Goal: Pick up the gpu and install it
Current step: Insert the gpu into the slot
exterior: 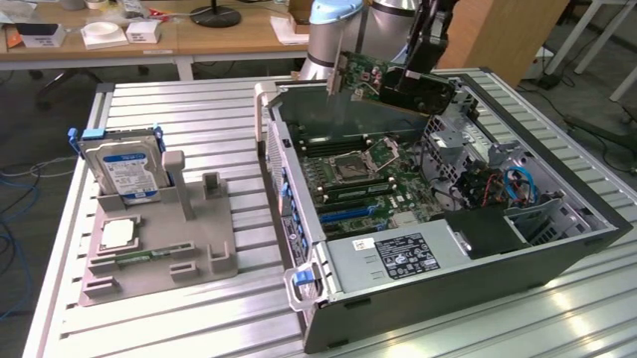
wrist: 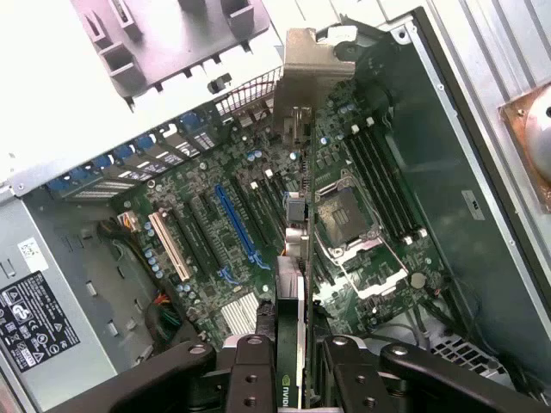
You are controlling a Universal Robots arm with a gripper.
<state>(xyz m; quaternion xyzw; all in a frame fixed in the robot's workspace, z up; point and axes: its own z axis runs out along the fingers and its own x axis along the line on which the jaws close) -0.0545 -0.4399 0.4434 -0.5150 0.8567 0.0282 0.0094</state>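
The gpu [exterior: 383, 80], a green card with a black block and a silver end bracket, hangs tilted in the air above the back of the open computer case [exterior: 557, 246]. My gripper [exterior: 420, 68] is shut on its black block end. In the wrist view the gpu [wrist: 297, 258] appears edge-on between my two black fingers [wrist: 250, 370], its silver bracket pointing away towards the case wall. Below it lies the motherboard [wrist: 258, 198] with a long blue slot [wrist: 237, 225] to one side of the card's line. The card touches nothing in the case.
On the exterior view's left a grey fixture [exterior: 189, 246] holds an upright hard drive [exterior: 124, 168] and a square CPU chip [exterior: 119, 233]. Inside the case are the open CPU socket [exterior: 359, 160], a power supply [exterior: 398, 253] at the front and a drive cage with cables [exterior: 508, 186].
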